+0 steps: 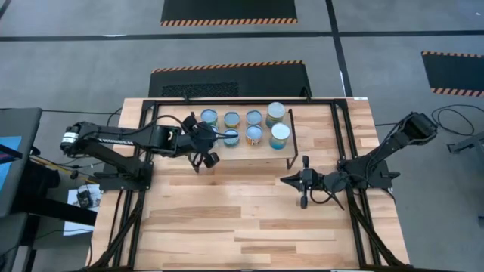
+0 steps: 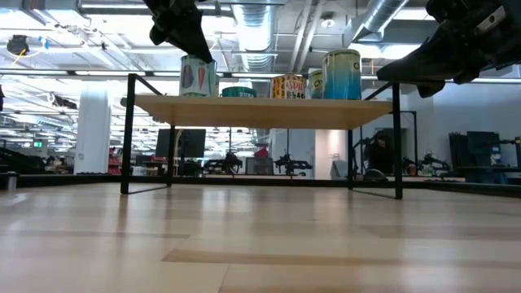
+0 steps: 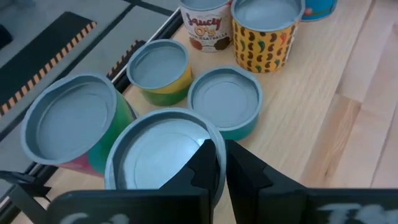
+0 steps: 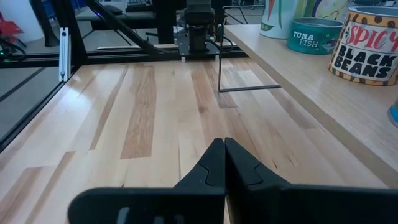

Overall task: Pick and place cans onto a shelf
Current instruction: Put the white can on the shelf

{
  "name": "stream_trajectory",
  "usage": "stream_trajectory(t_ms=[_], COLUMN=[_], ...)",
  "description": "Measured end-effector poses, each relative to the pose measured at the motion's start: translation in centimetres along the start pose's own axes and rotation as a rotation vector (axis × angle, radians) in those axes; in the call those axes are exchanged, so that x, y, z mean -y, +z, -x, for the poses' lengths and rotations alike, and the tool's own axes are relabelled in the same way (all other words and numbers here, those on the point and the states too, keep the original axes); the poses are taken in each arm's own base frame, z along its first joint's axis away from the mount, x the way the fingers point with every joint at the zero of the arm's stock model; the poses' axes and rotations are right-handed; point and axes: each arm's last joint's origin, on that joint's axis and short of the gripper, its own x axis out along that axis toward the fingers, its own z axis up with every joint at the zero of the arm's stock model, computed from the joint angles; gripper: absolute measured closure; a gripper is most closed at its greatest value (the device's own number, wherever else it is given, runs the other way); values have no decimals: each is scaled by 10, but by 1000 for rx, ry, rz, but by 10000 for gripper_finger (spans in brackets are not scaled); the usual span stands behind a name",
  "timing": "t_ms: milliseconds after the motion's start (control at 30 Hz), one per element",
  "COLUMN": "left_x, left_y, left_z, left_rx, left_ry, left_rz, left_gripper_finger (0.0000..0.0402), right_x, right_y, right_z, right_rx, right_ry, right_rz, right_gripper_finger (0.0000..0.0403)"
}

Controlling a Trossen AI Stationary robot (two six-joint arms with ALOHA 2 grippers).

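Several cans stand upright on their bases in two rows on the wooden shelf [image 1: 302, 128] at the table's far side. My left gripper [image 3: 222, 163] is shut and sits over the shelf's left end [image 1: 221, 136], with the rim of a wide silvery-topped can [image 3: 158, 152] between its fingers. Around that can stand a green-and-pink can [image 3: 68, 121], a yellow-green can [image 3: 158, 65], a teal can [image 3: 224, 99] and a yellow chili-print can [image 3: 264, 31]. My right gripper [image 1: 302, 183] is shut and empty, hovering over the table in front of the shelf's right end; it also shows in the right wrist view [image 4: 224, 163]. My left gripper's shut fingertips [image 3: 208, 152] slant down from the table's left on either side of the wide can's rim [image 3: 205, 127]. I cannot tell whether they touch it. The can stands upright on the shelf.
The shelf's thin black legs [image 1: 290, 155] stand on the plank tabletop [image 1: 227, 219]. A black frame [image 1: 344, 136] runs along the table's sides. The wood in front of the shelf is bare. A tuna can [image 4: 314, 34] and a black-beans can [image 4: 367, 53] stand near the shelf's edge.
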Motion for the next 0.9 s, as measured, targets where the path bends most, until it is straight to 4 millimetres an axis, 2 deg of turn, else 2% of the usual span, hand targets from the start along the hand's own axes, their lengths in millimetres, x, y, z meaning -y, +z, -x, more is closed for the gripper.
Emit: stream_trajectory(t_ms=[900], left_x=[-3], left_y=[1], left_z=[-2], left_rx=[3], left_ry=[36], left_rz=[-50], left_gripper_finger=[385], right_x=[0], right_y=[0], right_z=[0], right_rx=[-1], right_ry=[2], right_rz=[-10], right_gripper_finger=[391])
